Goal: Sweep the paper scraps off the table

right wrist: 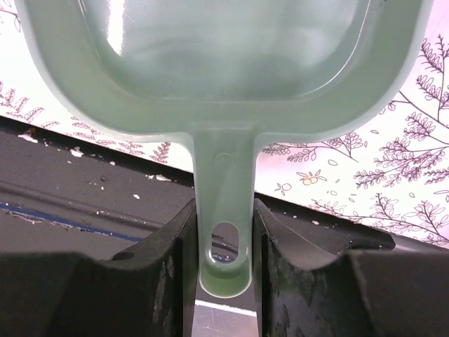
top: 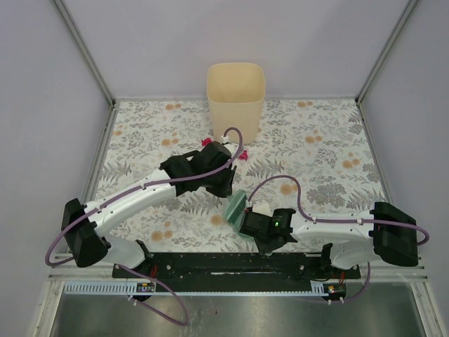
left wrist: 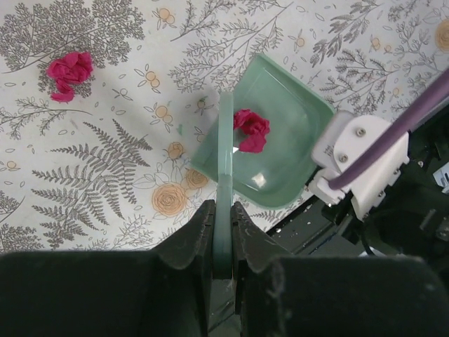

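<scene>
- My right gripper (right wrist: 223,207) is clamped on the handle of the green dustpan (right wrist: 224,63), with 1 finger pressed to each side of the stem by its hanging hole.
- My left gripper (left wrist: 223,212) is clenched on a thin green piece that I take to be the brush (left wrist: 226,140), seen edge-on from the wrist. Its far end stands at the open lip of the dustpan.
- From above, the dustpan sits tilted near the front of the table (top: 316,147), between the 2 arms.
- Done so far: 1 clump of the paper scraps (left wrist: 251,130) lies inside the pan, just beside the brush edge.
- Left to do: another red clump (left wrist: 69,72) lies on the cloth, well apart from the pan.
- The top view shows a scrap (top: 207,142) near the foot of the beige bin (top: 236,91) and another scrap (top: 243,156) just beyond my left wrist. Both are on the cloth. I cannot tell whether either is the clump the wrist camera shows.
- The bin stands at the far edge, and I can make out no red in the part of its inside that shows. I judge that nothing has been tipped in yet.
- My reading is that the job is at an early stage. The loose scraps need brushing into the pan, and then the pan needs carrying to the bin.
</scene>
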`<action>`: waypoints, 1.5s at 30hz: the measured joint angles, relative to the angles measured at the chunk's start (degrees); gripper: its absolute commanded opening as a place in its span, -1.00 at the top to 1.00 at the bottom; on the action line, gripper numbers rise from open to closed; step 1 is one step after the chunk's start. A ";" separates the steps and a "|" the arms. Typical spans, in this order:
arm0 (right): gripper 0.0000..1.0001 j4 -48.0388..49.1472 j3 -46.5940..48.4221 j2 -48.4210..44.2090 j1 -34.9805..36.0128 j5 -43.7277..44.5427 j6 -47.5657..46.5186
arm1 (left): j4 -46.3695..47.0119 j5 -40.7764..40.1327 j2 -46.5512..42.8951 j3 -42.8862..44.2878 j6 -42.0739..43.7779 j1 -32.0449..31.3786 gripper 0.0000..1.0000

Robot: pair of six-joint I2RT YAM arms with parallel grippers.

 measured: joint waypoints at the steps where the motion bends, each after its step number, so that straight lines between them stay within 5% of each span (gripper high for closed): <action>1: 1.00 0.37 -0.24 0.02 0.00 0.33 0.15 | -0.22 -0.02 -0.26 0.00 -0.15 -0.33 1.00; 18: 1.00 4.26 -1.29 1.75 0.00 6.01 2.23 | -10.82 -5.14 -10.54 4.09 -3.78 -2.16 1.00; 25: 1.00 3.45 0.31 2.47 0.00 6.69 2.21 | -16.24 -14.53 -19.04 4.44 -4.46 -2.14 1.00; 36: 1.00 -1.99 11.96 2.51 0.00 8.55 1.09 | -16.46 -21.31 -32.70 -12.57 -3.91 7.10 1.00; 45: 1.00 -6.88 24.70 6.27 0.00 9.90 -2.32 | -13.79 -21.46 -38.23 -16.52 -2.73 8.37 1.00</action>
